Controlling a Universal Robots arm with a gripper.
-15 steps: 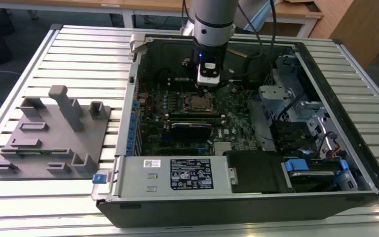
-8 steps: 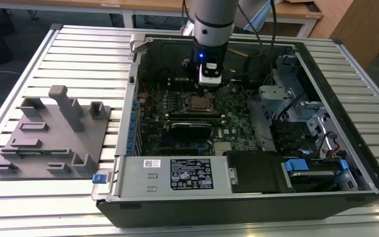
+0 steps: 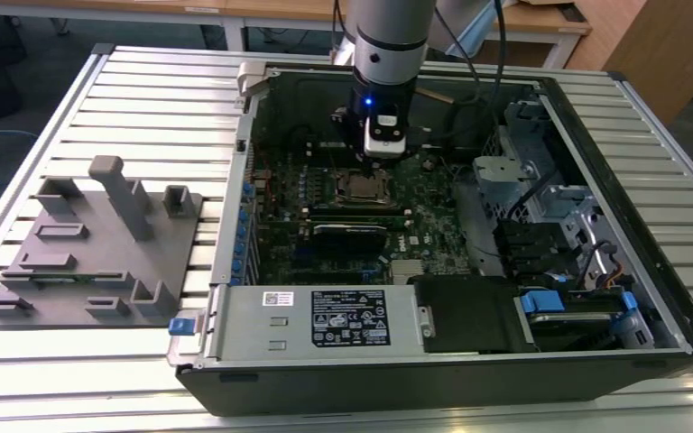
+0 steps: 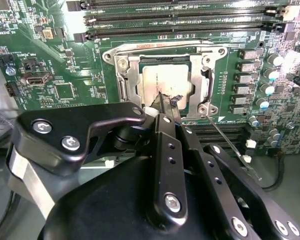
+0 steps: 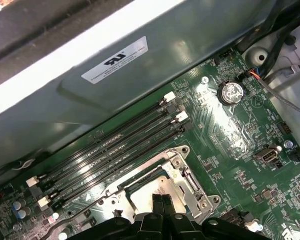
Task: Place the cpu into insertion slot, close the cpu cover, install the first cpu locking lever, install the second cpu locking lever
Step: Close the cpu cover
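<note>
Two fingers (image 4: 166, 131) of my claw (image 4: 168, 104) sit pressed together, tips down on the cpu (image 4: 162, 80) directly beneath, framed by the cpu cover (image 4: 128, 82) in the insertion slot (image 4: 155, 48).

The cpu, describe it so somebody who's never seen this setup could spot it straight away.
Look inside the open computer case at the green motherboard; at the tip of the arm's gripper sits a silvery metal frame, the cpu cover. The cpu is the pale, flat metal square in its window, unlike the long black memory slots beside it.
</note>
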